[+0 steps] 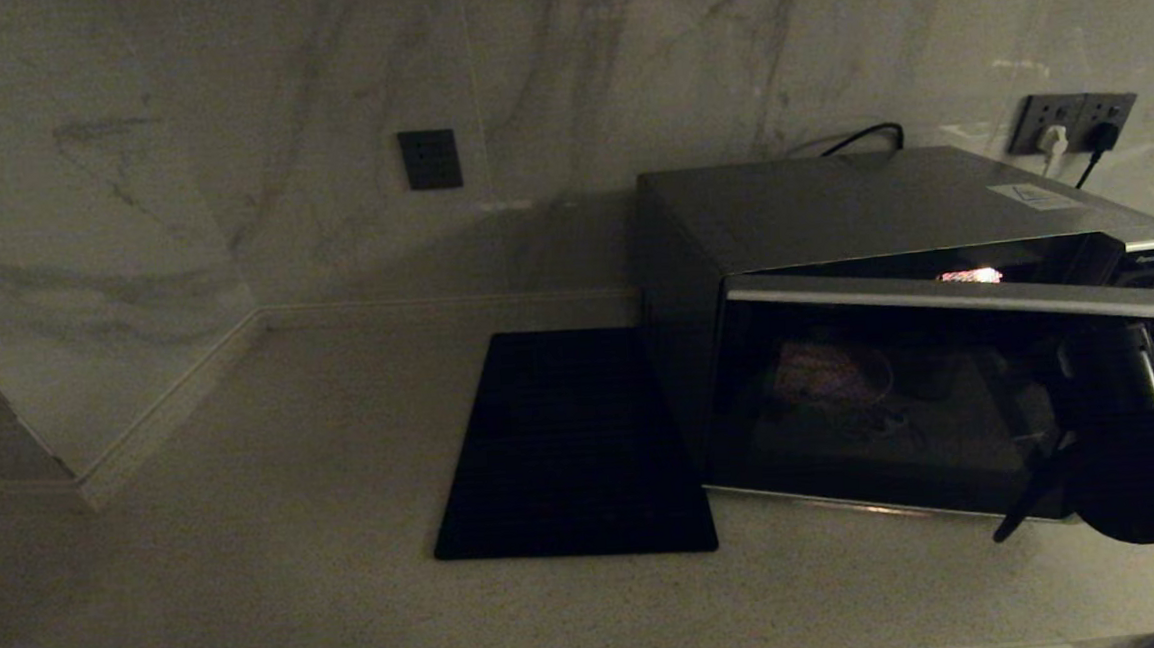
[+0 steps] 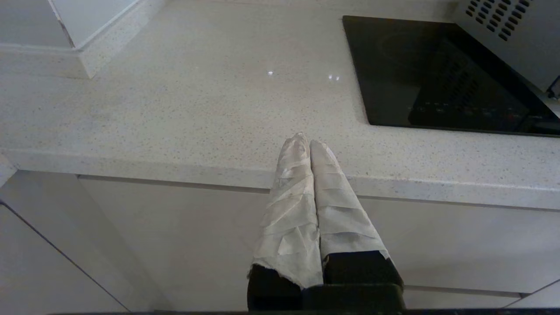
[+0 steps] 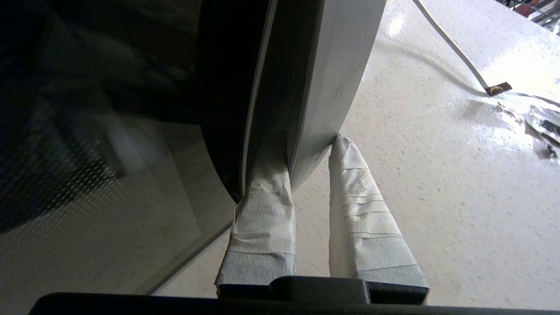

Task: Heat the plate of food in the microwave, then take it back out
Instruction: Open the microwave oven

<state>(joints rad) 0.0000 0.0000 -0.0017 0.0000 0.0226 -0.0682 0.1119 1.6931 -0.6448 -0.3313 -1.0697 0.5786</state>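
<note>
The right tool [image 3: 308, 144] grips the silver trim of the door [image 3: 323, 78] of the microwave [image 1: 830, 208]: its two tape-wrapped fingers [image 3: 363, 210] stand narrowly apart, one tucked into the gap behind the trim and the other pressed against its outer face, so the edge sits clamped between them. Next to that tool the dark glass of the door shows a dotted mesh, and on its other side lies the pale speckled counter [image 3: 428, 183] with one thin cable [image 3: 446, 43] trailing across it. In the head view the door is swung ajar at its right side, and behind the glass, a little way in from the tool, one pale plate of food [image 1: 826, 374] shows dimly inside the oven. Just beyond the microwave, on the side away from the right tool, one flat black glass cooktop is set in the counter, touching the oven's base. Two wall sockets [image 1: 1071, 123] sit behind the oven. The left tool [image 2: 309, 142] hangs well apart at the counter's front edge, its two wrapped fingers pressed together with nothing between them.
</note>
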